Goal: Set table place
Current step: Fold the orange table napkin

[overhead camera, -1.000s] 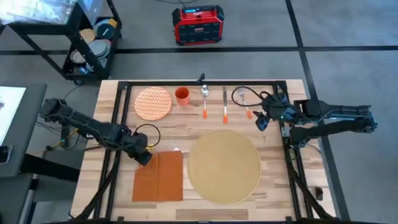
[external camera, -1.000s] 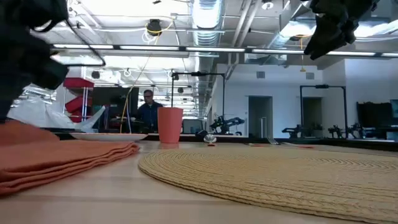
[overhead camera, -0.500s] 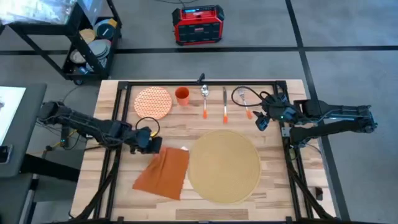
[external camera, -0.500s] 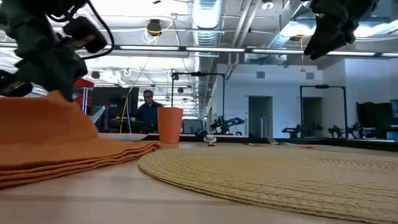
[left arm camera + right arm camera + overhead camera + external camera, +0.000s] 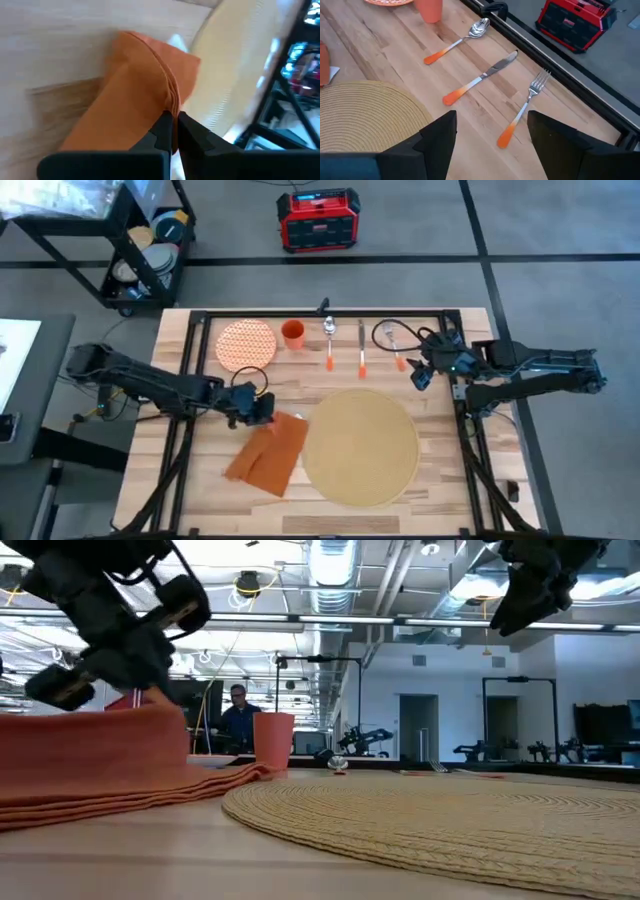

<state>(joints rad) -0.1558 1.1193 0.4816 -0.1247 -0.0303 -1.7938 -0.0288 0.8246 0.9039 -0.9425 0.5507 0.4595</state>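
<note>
The left end effector [image 5: 262, 409] was clamped on a corner of the soft folded orange napkin [image 5: 268, 453], lifting it from the pale plank bench [image 5: 450, 450]. Just beside it lay the round woven tan placemat [image 5: 361, 446]. The right end effector [image 5: 420, 370] hung apart above the orange-handled fork [image 5: 525, 110].

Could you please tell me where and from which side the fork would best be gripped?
Probably the fork at its slim silver neck, just above the orange handle, coming straight down from above: it lies flat on the table, clear of the knife. The open right pincer hovers nearest.
</note>
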